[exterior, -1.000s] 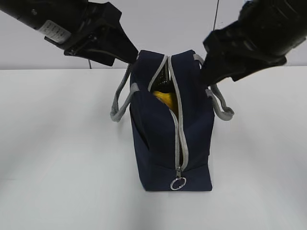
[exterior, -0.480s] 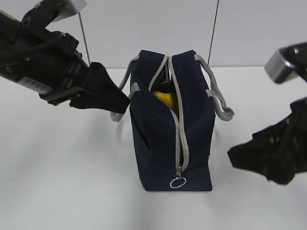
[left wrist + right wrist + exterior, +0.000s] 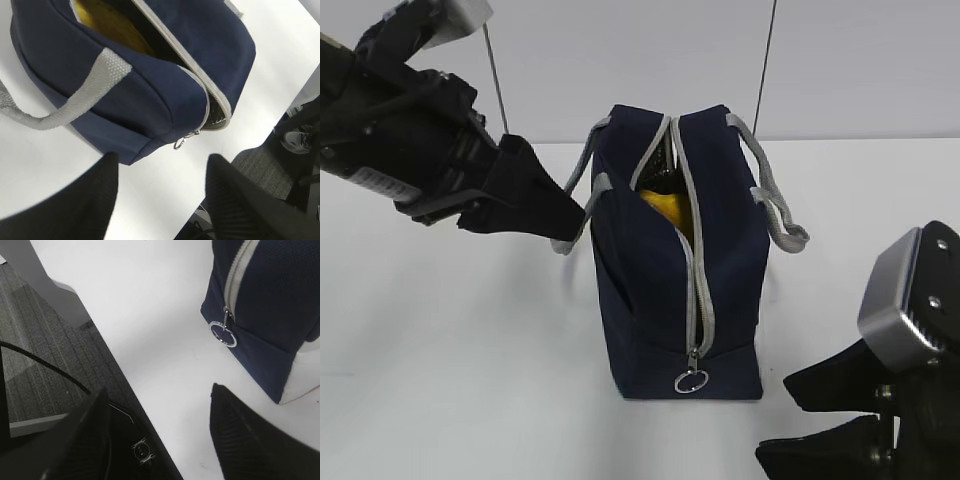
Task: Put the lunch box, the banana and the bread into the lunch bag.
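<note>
The navy lunch bag (image 3: pixel 660 290) stands upright mid-table, its grey zipper open along the top. Something yellow, seemingly the banana (image 3: pixel 670 212), shows inside; it also shows in the left wrist view (image 3: pixel 107 22). The lunch box and the bread are hidden. My left gripper (image 3: pixel 572 212) is open and empty, just left of the bag by its grey handle (image 3: pixel 565 225); the left wrist view (image 3: pixel 160 167) shows white table between its fingers. My right gripper (image 3: pixel 782 425) is open and empty, low at the front right, clear of the bag; the right wrist view (image 3: pixel 159 390) shows it over the table edge.
The zipper's metal ring pull (image 3: pixel 691 382) hangs at the bag's front bottom and shows in the right wrist view (image 3: pixel 223 334). The second handle (image 3: pixel 780 215) droops on the right. The white table's front edge (image 3: pixel 115 370) borders grey carpet (image 3: pixel 35 340).
Both arms have left the bag's top. The right arm has swung down to the front right of the table. The left drew back to the left and has since hardly moved.
</note>
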Robot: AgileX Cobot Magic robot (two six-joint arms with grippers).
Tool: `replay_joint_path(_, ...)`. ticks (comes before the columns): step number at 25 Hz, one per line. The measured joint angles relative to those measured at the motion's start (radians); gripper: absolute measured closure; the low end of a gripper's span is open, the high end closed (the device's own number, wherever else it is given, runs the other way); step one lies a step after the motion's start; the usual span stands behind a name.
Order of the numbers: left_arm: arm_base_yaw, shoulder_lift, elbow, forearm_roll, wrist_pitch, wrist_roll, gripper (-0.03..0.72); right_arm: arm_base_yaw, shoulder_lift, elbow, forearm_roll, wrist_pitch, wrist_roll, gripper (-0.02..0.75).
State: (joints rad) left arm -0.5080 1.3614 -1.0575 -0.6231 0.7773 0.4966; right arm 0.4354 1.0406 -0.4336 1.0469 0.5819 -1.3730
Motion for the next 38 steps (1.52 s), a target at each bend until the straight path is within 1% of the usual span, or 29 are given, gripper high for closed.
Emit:
replay_joint_path(5, 0.0, 0.0, 0.0, 0.0, -0.001, 0.0, 0.296, 0.0, 0.033, 0.002, 0.116, -0.013, -0.016, 0.268)
replay_joint_path(8, 0.0, 0.0, 0.0, 0.001, 0.0, 0.0, 0.308, 0.0, 0.086, 0.002, 0.152, -0.026, -0.034, 0.268)
replay_joint_path(11, 0.0, 0.0, 0.0, 0.001, 0.0, 0.0, 0.316, 0.0, 0.175, 0.002, 0.168, -0.023, -0.093, 0.268)
replay_joint_path(13, 0.0, 0.0, 0.0, 0.003, 0.0, 0.0, 0.318, 0.0, 0.247, 0.002, 0.201, -0.008, -0.16, 0.268)
replay_joint_path(16, 0.0, 0.0, 0.0, 0.004, -0.001, 0.0, 0.319, 0.0, 0.34, 0.002, 0.324, 0.022, -0.328, 0.268)
replay_joint_path(19, 0.0, 0.0, 0.0, 0.005, -0.001, 0.0, 0.319, 0.0, 0.416, 0.002, 0.493, 0.031, -0.54, 0.268)
replay_joint_path(22, 0.0, 0.0, 0.0, 0.005, -0.001, 0.001, 0.324, 0.0, 0.481, 0.0, 0.634, 0.031, -0.73, 0.268)
replay_joint_path(25, 0.0, 0.0, 0.0, 0.008, -0.001, 0.001, 0.328, 0.0, 0.531, -0.002, 0.73, 0.031, -0.851, 0.268)
replay_joint_path(29, 0.0, 0.0, 0.0, 0.01, -0.001, 0.001, 0.328, 0.0, 0.564, -0.013, 0.758, 0.031, -0.913, 0.268)
replay_joint_path(38, 0.0, 0.0, 0.0, 0.012, -0.001, 0.001, 0.328, 0.0, 0.592, -0.072, 0.767, 0.031, -0.928, 0.268)
